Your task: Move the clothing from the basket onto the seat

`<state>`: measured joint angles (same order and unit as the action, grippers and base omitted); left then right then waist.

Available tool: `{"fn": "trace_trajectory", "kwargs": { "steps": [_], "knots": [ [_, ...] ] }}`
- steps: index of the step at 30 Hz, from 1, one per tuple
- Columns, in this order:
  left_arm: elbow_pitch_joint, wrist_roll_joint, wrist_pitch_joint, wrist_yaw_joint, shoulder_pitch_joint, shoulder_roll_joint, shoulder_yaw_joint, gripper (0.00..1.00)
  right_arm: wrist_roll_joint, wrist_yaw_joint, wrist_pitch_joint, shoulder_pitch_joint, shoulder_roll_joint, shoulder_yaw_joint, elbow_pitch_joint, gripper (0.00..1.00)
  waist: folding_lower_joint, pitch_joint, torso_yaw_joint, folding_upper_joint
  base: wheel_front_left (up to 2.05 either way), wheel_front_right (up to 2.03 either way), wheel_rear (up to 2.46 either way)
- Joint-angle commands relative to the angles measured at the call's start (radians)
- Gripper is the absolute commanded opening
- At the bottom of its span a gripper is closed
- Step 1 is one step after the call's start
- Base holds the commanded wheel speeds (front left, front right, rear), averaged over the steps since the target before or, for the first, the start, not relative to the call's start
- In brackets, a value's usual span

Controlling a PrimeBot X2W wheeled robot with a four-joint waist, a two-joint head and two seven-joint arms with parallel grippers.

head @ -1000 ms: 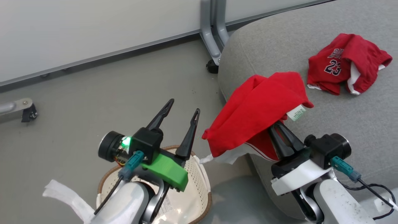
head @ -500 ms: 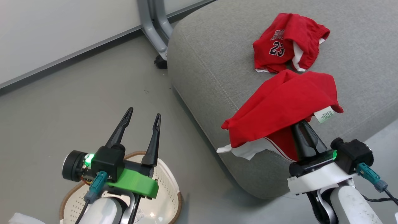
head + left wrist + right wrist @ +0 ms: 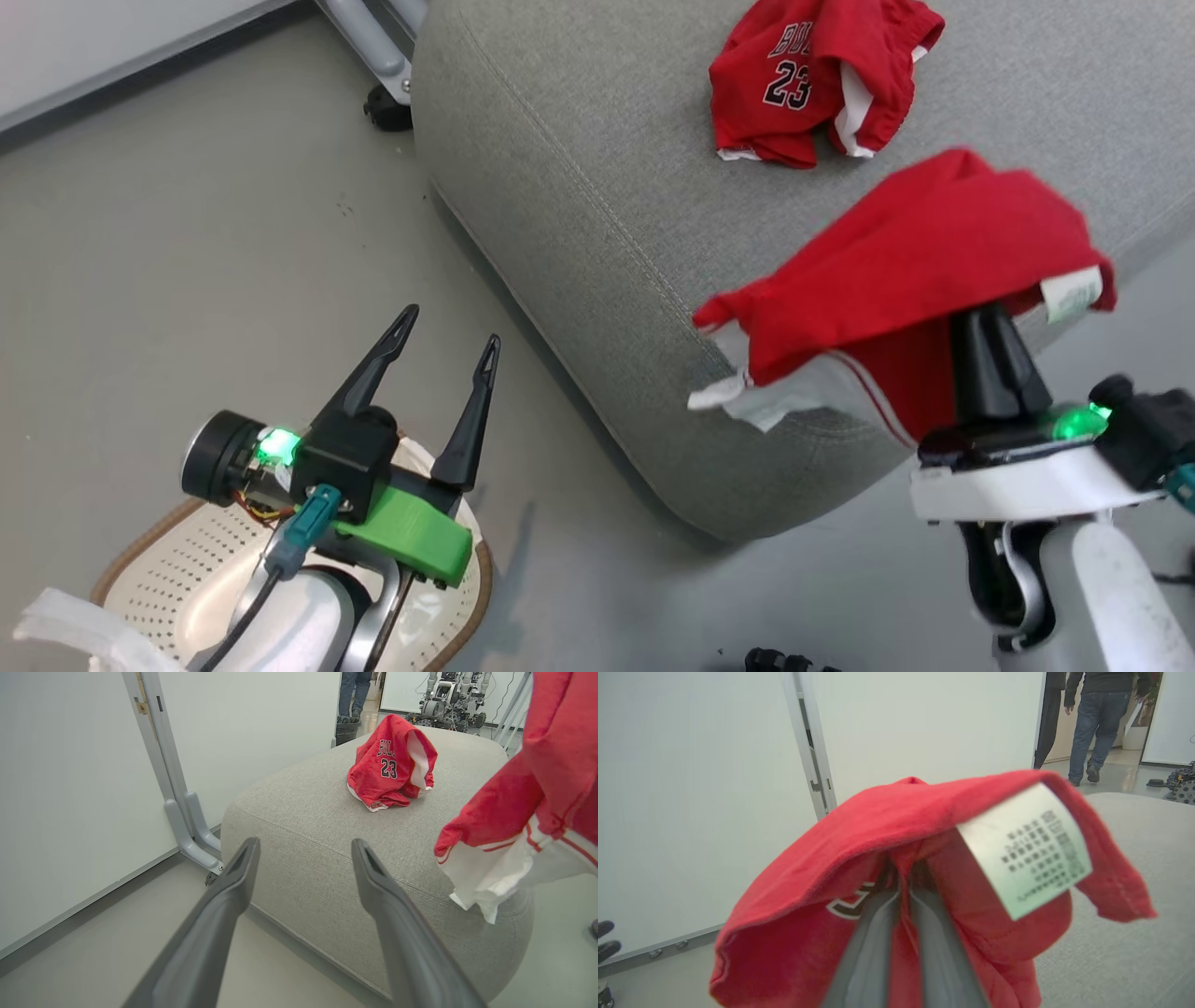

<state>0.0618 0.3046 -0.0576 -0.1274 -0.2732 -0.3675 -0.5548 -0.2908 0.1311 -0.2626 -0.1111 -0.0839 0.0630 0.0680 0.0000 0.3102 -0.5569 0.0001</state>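
**Red piece held up at the seat's edge**

Head view: The red piece (image 3: 896, 271) is held by the right gripper (image 3: 990, 341). Its two fingers are pressed together, and cloth is pinched between them. The cloth is draped over the fingers like a little tent. Its long side is laid from lower left to upper right. Its white corner is pointed down and to the left, over the edge of the grey seat (image 3: 579, 187). The jersey (image 3: 803, 84) is crumpled on top of the seat, further up, with its "23" turned to the camera. The left gripper (image 3: 450, 329) is spread wide with nothing in it. The cream basket (image 3: 177, 560) is seen on the floor under that arm.

Left wrist view: The two fingers are seen wide apart and pointed at the seat. The jersey is laid on the seat's top. The red piece is hung at the right, white corner down. Whether it touches the seat cannot be told.

Right wrist view: The fingers are closed tight on red cloth. A white label (image 3: 1024, 849) is hung from the cloth at the right. A person's legs (image 3: 1092, 723) are seen far behind.
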Motion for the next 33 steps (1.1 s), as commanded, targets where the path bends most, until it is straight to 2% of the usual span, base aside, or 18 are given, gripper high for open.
{"fn": "trace_trajectory", "kwargs": {
  "steps": [1, 6, 12, 21, 29, 32, 33],
  "knots": [
    [0.017, -0.014, 0.017, 0.003, -0.024, -0.019, -0.004, 1.0, -0.023, -0.001, -0.003, -0.051, 0.006, -0.011, 0.02, 0.0, 0.0, 0.079, -0.011, -0.0001, 0.0, 0.0, 0.0],
    [0.098, -0.065, 0.097, 0.004, -0.076, -0.05, -0.028, 1.0, -0.101, -0.001, -0.003, -0.229, -0.002, -0.064, 0.035, 0.0, 0.0, 0.205, -0.005, -0.0001, 0.0, 0.0, 0.0],
    [0.19, -0.116, 0.194, 0.029, -0.164, -0.075, -0.052, 1.0, -0.188, 0.0, -0.003, -0.471, -0.074, -0.163, -0.037, 0.0, 0.0, 0.357, 0.048, -0.0001, 0.0, 0.0, 0.0],
    [0.274, -0.168, 0.283, 0.058, -0.275, -0.075, -0.079, 1.0, -0.286, -0.001, -0.003, -0.778, -0.225, -0.241, -0.277, 0.0, 0.0, 0.514, 0.104, -0.0001, 0.0, 0.0, 0.0],
    [0.27, -0.181, 0.294, 0.073, -0.311, -0.063, -0.105, 1.0, -0.325, -0.001, -0.003, -0.864, -0.29, -0.211, -0.608, 0.0, 0.0, 0.563, 0.133, -0.0001, 0.0, 0.0, 0.0],
    [0.259, -0.178, 0.283, 0.072, -0.307, -0.061, -0.109, 1.0, -0.335, -0.001, -0.003, -0.867, -0.291, -0.196, -0.671, 0.03, 0.0, 0.558, 0.139, -0.0001, 0.0, 0.0, 0.0],
    [0.253, -0.176, 0.281, 0.07, -0.302, -0.06, -0.11, 1.0, -0.335, -0.001, -0.003, -0.861, -0.291, -0.193, -0.685, 0.98, 0.0, 0.553, 0.141, -0.0001, 0.0, 0.0, 0.0]
  ]
}}
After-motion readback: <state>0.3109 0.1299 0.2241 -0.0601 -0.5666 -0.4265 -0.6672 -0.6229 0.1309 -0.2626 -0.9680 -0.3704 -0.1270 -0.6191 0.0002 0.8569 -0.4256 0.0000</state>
